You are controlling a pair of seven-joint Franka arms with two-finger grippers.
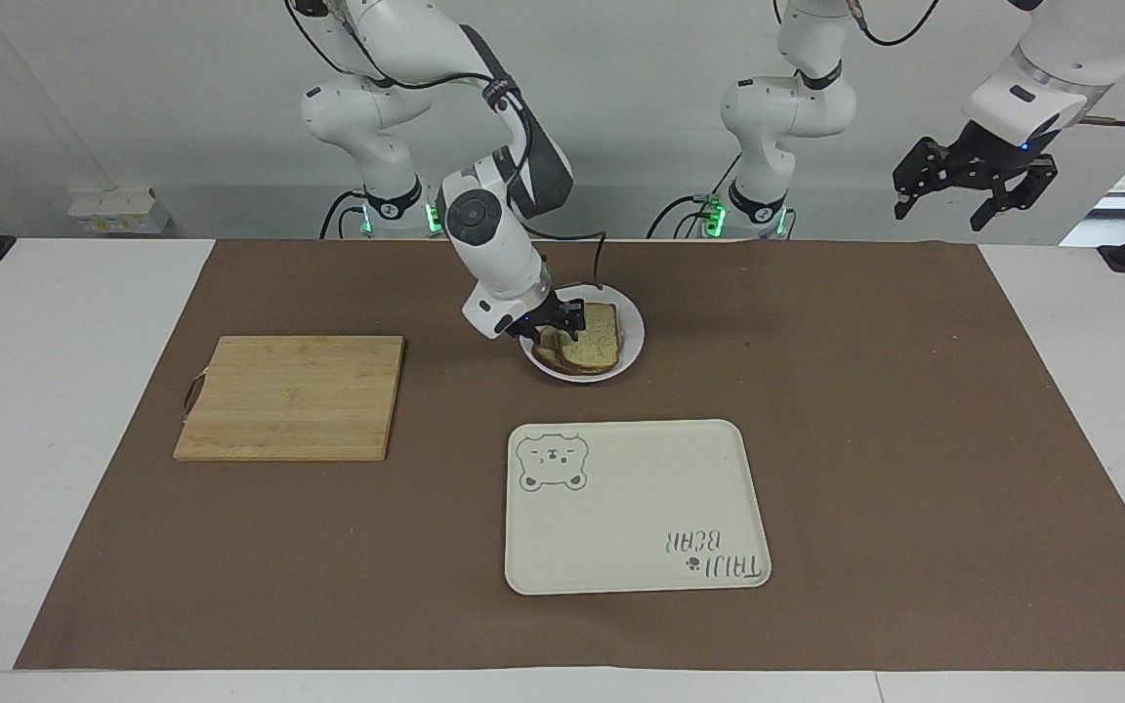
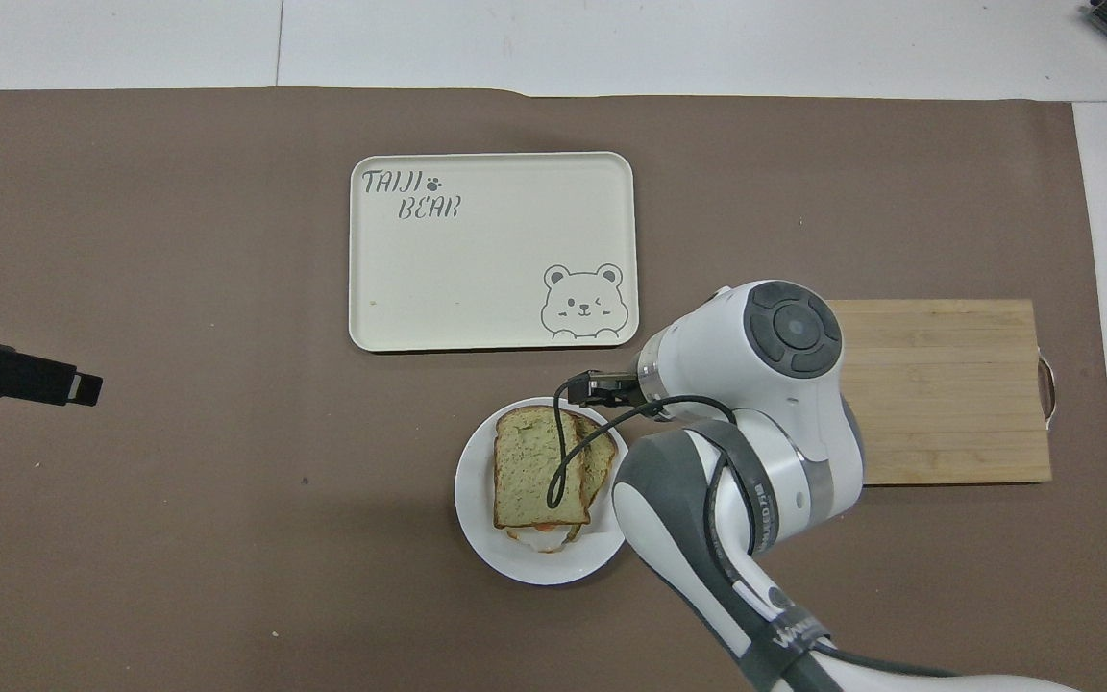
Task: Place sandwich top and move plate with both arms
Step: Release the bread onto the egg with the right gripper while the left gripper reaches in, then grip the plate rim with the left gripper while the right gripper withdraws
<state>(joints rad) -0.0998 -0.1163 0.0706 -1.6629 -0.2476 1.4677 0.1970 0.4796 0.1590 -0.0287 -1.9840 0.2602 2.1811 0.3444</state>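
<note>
The sandwich top point(image 1: 590, 337) point(image 2: 527, 466), a pale speckled slice with a dark crust, lies on a second slice on the small white plate point(image 1: 633, 337) point(image 2: 477, 500). A bit of egg shows under its edge. My right gripper point(image 1: 564, 317) point(image 2: 594, 387) is open and holds nothing. It hangs low over the plate's rim at the side toward the right arm's end of the table, just off the bread. My left gripper point(image 1: 943, 208) point(image 2: 73, 384) is open and waits high in the air over the left arm's end of the table.
A cream bear tray point(image 1: 636, 508) point(image 2: 491, 259) lies farther from the robots than the plate. A wooden cutting board point(image 1: 291, 395) point(image 2: 947, 384) lies toward the right arm's end. The right arm's wrist partly covers it in the overhead view. A brown mat covers the table.
</note>
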